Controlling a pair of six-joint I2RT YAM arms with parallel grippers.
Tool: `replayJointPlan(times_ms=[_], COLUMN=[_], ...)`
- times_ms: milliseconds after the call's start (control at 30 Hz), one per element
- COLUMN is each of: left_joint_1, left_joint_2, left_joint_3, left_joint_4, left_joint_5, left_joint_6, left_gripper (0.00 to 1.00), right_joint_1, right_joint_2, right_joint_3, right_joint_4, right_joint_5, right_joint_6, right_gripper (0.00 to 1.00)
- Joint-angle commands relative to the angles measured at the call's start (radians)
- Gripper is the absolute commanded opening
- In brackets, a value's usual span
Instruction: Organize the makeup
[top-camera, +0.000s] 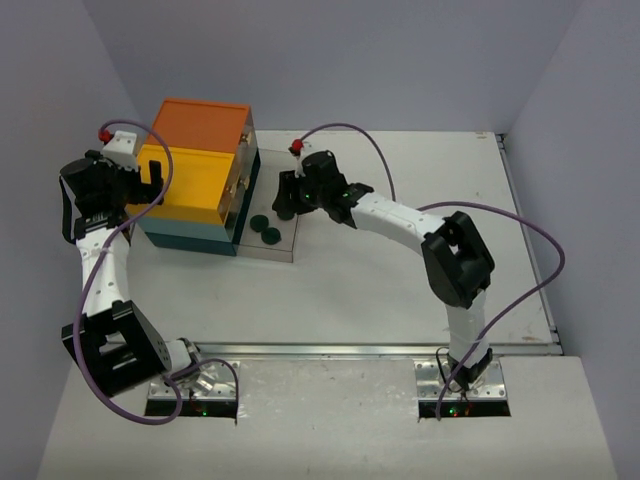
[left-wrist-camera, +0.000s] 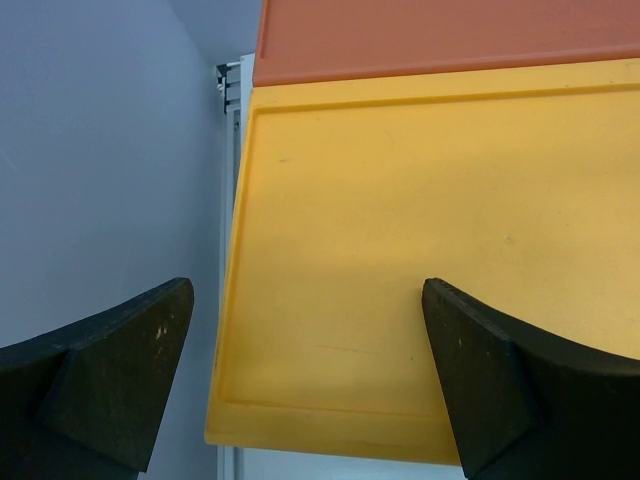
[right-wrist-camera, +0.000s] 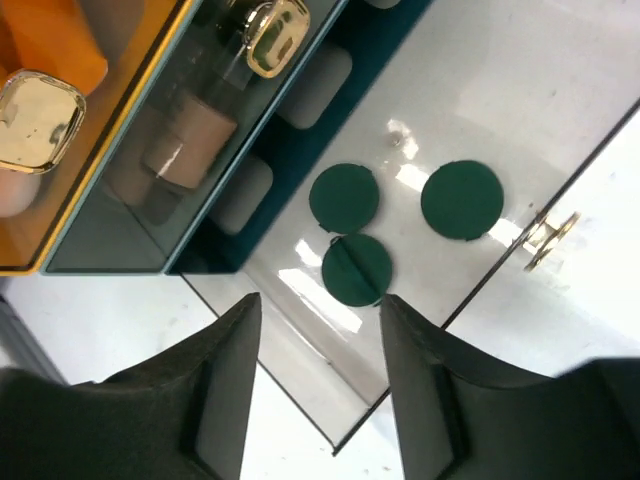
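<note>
Right wrist view: the right hand (right-wrist-camera: 320, 310), parted and empty, should probably move away from the mid-frame green discs (right-wrist-camera: 344, 198), out past the open drawer's front.

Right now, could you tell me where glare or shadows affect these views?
Right wrist view: bright glare patches on the clear drawer floor beside the dark green discs. Left wrist view: evenly lit yellow panel, no glare. Top view: even light, only soft shadows on the table.

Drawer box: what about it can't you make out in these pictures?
- Left wrist view: only yellow and orange panels of the drawer box show; frame edges cut off the rest.
- Right wrist view: tan bottle blurred behind a tinted drawer front.
- Top view: green discs too small for detail.
</note>
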Motion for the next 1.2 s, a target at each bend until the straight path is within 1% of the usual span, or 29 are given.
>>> replayJointPlan(times_ms=[0,33,67,100,133,200,233,300,367,433,567,633,700,733,933,1000,1067,1167], left_joint_1=[0.001,0.001,0.001,0.001,0.001,0.001,0.001,0.001,0.001,0.001,0.001,0.001,0.001,0.001,0.001,0.001,0.001,0.001], left_joint_2=[0.043,0.042,0.042,0.041,0.037,0.032,0.030,0.023,0.018,0.015,0.012,0.011,0.013,0.013,0.030,0.048,0.053,0.057], left_joint_3=[-0.070,-0.071,-0.072,-0.074,-0.075,-0.079,-0.079,-0.079,-0.079,-0.078,-0.077,-0.079,-0.080,-0.083,-0.088,-0.087,-0.091,-0.105], left_joint_4=[-0.200,-0.202,-0.202,-0.201,-0.201,-0.202,-0.203,-0.207,-0.208,-0.209,-0.209,-0.209,-0.207,-0.205,-0.192,-0.193,-0.193,-0.187], left_joint_5=[-0.043,-0.044,-0.045,-0.049,-0.053,-0.054,-0.054,-0.052,-0.051,-0.048,-0.051,-0.049,-0.053,-0.055,-0.036,-0.019,-0.005,0.026], left_joint_6=[0.067,0.070,0.070,0.070,0.070,0.071,0.071,0.071,0.070,0.070,0.066,0.067,0.071,0.071,0.064,0.054,0.049,0.029], left_gripper=[0.99,0.99,0.99,0.99,0.99,0.99,0.99,0.99,0.99,0.99,0.99,0.99,0.99,0.99,0.99,0.99,0.98,0.97], right_joint_1=[-0.026,-0.026,-0.026,-0.029,-0.029,-0.032,-0.036,-0.044,-0.049,-0.054,-0.059,-0.059,-0.059,-0.059,-0.059,-0.056,-0.050,-0.036], right_joint_2=[-0.073,-0.086,-0.095,-0.103,-0.114,-0.138,-0.155,-0.175,-0.183,-0.161,-0.090,-0.068,-0.049,-0.035,0.182,0.272,0.330,0.464], right_joint_3=[-0.193,-0.224,-0.236,-0.281,-0.316,-0.380,-0.423,-0.481,-0.532,-0.546,-0.509,-0.524,-0.520,-0.506,-0.231,-0.110,0.011,0.187], right_joint_4=[0.130,0.162,0.184,0.201,0.225,0.278,0.300,0.364,0.411,0.438,0.480,0.538,0.559,0.561,0.540,0.527,0.511,0.499], right_joint_5=[-0.041,-0.039,-0.038,-0.037,-0.038,-0.042,-0.045,-0.047,-0.043,-0.050,-0.129,-0.143,-0.141,-0.148,-0.246,-0.272,-0.283,-0.312], right_joint_6=[0.181,0.201,0.220,0.243,0.259,0.298,0.314,0.355,0.381,0.404,0.445,0.482,0.498,0.499,0.506,0.529,0.546,0.582], right_gripper=[0.55,0.57,0.57,0.57,0.55,0.40,0.35,0.28,0.26,0.22,0.13,0.10,0.09,0.09,0.05,0.03,0.02,0.02])
